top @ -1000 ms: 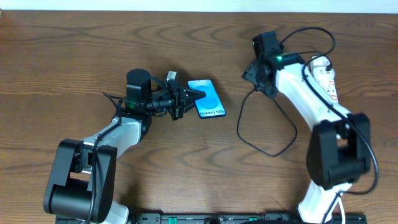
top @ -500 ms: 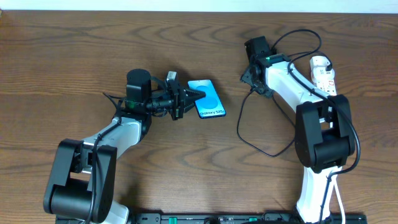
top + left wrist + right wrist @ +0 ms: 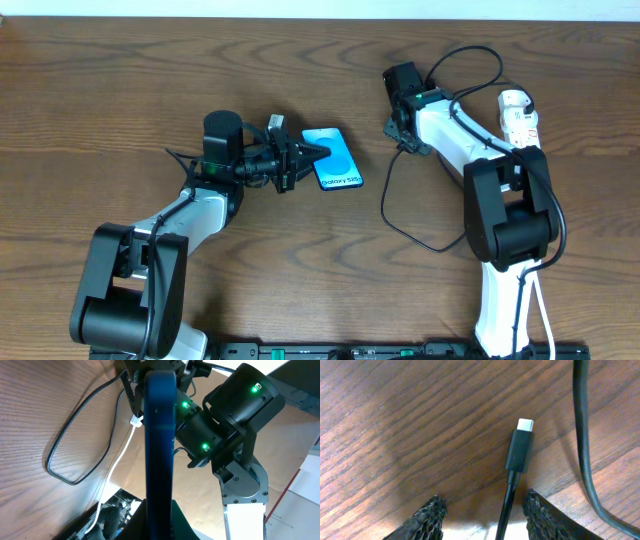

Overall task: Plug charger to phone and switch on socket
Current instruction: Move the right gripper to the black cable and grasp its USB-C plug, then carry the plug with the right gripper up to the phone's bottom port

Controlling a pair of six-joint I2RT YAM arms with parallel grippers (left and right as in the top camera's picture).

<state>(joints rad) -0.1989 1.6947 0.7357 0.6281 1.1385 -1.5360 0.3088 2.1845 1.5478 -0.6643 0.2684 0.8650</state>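
The phone (image 3: 338,162), cyan screen up, is left of the table's centre, and my left gripper (image 3: 312,153) is shut on its left edge. In the left wrist view the phone (image 3: 160,435) stands edge-on between the jaws (image 3: 160,515). The charger's black cable (image 3: 430,215) loops across the table on the right. Its connector tip (image 3: 520,450) lies on the wood just ahead of my right gripper (image 3: 487,515). That gripper is open, with the cable running between its fingers untouched. In the overhead view it (image 3: 402,138) hovers at the loop's top. The socket (image 3: 520,118) lies at the far right.
A second stretch of black cable (image 3: 582,435) crosses the right side of the right wrist view. The right arm (image 3: 225,420), the cable loop (image 3: 75,445) and a white cord (image 3: 117,460) show beyond the phone in the left wrist view.
My right arm has swung left and toward the far edge, uncovering more of the socket. The left arm and the phone have not moved.
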